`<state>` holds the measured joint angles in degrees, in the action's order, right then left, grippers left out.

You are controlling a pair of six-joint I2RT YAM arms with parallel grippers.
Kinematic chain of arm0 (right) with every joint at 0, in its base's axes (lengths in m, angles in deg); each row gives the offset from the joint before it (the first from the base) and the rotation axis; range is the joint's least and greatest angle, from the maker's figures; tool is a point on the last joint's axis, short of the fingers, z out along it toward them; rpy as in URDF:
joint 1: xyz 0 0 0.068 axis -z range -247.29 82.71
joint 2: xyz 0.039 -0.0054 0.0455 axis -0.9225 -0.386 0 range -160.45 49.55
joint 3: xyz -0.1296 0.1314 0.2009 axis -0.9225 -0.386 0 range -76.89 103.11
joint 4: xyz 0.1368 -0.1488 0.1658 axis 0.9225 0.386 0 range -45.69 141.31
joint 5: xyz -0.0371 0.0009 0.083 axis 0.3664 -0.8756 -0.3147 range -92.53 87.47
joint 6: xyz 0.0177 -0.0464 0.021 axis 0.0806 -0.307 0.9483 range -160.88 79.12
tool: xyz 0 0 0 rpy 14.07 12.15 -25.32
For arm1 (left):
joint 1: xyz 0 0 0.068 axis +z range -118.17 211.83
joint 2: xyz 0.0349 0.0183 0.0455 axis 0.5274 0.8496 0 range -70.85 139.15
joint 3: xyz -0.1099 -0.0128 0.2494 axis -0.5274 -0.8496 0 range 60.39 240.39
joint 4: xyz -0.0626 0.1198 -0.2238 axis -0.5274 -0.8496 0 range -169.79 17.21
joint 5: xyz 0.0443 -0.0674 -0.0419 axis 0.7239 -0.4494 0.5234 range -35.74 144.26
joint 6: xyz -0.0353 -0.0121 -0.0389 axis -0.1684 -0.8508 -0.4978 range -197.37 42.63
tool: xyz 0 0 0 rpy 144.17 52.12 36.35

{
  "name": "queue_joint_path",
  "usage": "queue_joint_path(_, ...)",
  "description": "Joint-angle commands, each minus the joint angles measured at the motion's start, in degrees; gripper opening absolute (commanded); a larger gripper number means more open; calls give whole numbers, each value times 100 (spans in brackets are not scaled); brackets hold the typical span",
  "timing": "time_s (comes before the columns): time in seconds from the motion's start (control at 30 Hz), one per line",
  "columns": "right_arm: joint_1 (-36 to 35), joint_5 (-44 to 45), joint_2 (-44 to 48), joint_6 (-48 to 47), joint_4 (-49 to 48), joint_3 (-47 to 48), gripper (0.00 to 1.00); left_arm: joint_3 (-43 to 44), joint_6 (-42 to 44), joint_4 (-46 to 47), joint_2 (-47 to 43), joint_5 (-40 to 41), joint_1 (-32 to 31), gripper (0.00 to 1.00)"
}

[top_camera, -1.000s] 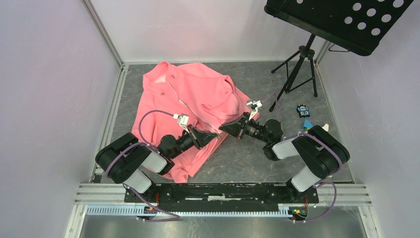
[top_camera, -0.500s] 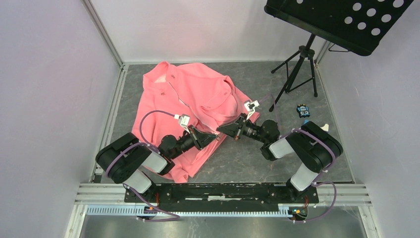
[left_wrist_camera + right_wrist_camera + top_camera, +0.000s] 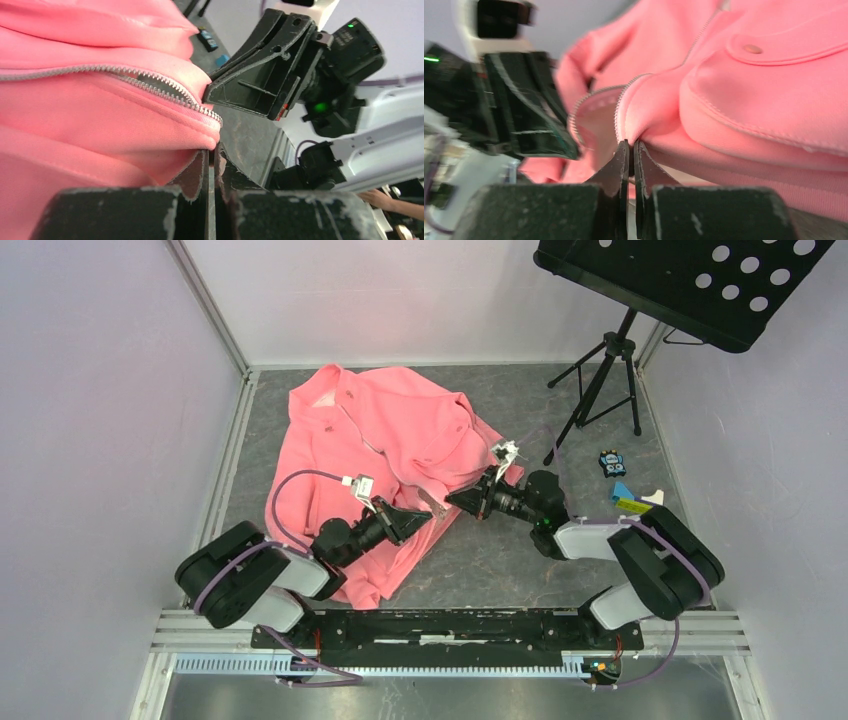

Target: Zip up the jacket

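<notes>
Jacket (image 3: 380,430) lies toward the far-left corner of the surface (image 3: 500,560), front open. Left tool (image 3: 212,159) is clenched on one hem corner, right tool (image 3: 630,150) on the other — alignment step. Next, likely: bring the zipper (image 3: 160,85) ends together and seat the pin.

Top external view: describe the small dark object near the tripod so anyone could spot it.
Find the black music stand at far right and follow its tripod to the floor. Right of the legs lies the small dark object with blue marks; its neighbour, nearer the right arm, is light blue and yellow.
</notes>
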<state>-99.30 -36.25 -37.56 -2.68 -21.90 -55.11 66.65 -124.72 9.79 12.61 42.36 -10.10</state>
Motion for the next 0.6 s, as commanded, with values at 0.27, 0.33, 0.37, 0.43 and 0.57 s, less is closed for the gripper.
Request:
queue_joint_path(0.27,-507,2718,274,-3494,6966,1643,40,480,413,-5407,-2691,1624,-34,2)
queue_joint_path(0.33,-736,3215,399,-3893,7487,1942,46,499,535,-5745,-2967,1654,-34,2)
queue_joint_path(0.37,-837,3446,455,-4060,7667,2084,49,506,570,-5919,-3077,1664,-34,2)
queue_joint_path(0.43,-1008,3502,540,-4283,7890,2269,52,500,644,-6127,-3212,1668,-34,2)
queue_joint_path(0.57,-1195,2886,550,-4676,7585,2238,58,412,750,-6165,-3315,1588,-34,2)
